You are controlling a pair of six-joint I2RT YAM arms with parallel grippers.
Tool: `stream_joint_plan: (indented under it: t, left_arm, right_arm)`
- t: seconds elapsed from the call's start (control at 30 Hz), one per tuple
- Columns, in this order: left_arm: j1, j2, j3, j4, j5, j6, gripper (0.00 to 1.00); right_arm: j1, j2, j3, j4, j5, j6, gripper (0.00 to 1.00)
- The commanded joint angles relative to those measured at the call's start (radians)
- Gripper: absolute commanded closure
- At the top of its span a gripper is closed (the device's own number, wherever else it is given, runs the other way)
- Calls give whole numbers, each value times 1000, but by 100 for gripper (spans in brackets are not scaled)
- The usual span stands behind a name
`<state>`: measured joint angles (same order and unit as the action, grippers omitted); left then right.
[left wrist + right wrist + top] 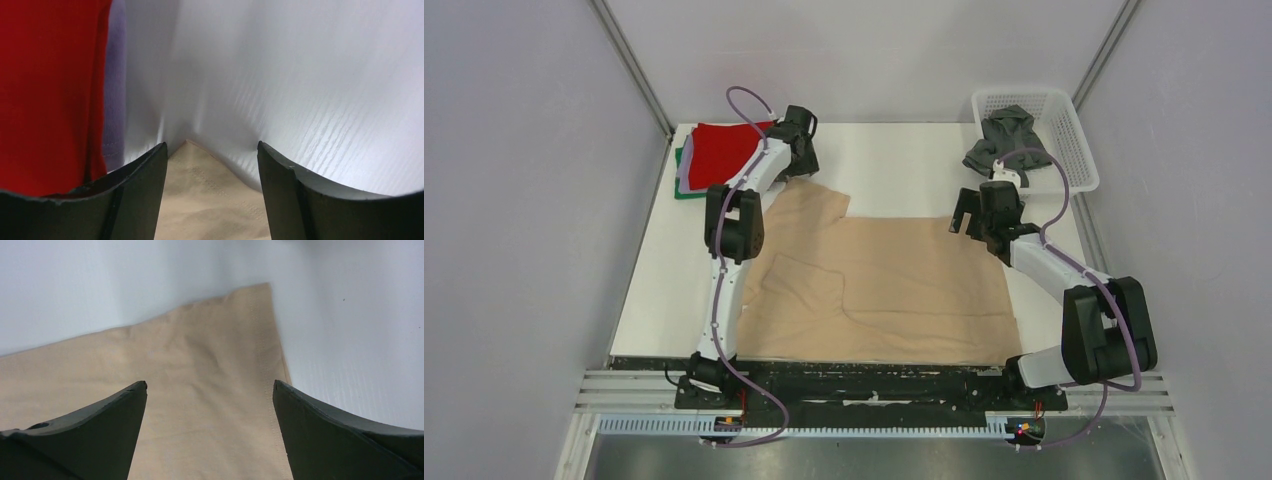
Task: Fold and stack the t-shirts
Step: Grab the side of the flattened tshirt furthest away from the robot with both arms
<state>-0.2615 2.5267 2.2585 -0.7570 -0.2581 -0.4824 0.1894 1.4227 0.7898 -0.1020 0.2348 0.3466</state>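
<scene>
Where the tan t-shirt [894,290] lies: flat on the surface [894,170].
Left gripper [211,147]: released, jaws straddling its far-left tip, beside red t-shirt [45,90].
Right gripper [210,385]: released, over cloth near its far-right corner.

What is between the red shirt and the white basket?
In the top view, the left tool sits just beside the red shirt. From there to the white basket, only bare white table shows.
</scene>
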Motion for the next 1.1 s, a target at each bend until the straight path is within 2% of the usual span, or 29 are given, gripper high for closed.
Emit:
stream_joint_plan:
  t: [0.0,0.17,0.33,0.4,0.47,0.67,0.9,1.07]
  left_arm:
    - [-4,20,33,-65,-38,12,30]
    - [-17,13,20,-118,-18,5,48]
    - [-38,-42,-53,-119,-13,7,60]
    - [-41,-54,-67,-119,1,5,73]
    - [-41,-53,-59,-119,8,17,97]
    - [-44,-142,-88,-95,-51,27,98]
    - [-67,-382,-384,101,-9,30,98]
    - [-67,-492,-539,158,16,20,98]
  right_arm:
    - [-6,10,-7,39,20,-13,2]
    - [-7,18,-8,28,48,7,2]
    - [-14,39,7,-1,129,56,2]
    - [-16,53,22,-8,150,66,2]
    - [-18,68,36,-14,164,72,2]
    - [-20,120,83,-16,206,87,2]
    - [-21,242,192,-27,281,182,2]
    - [-21,342,274,-38,327,232,2]
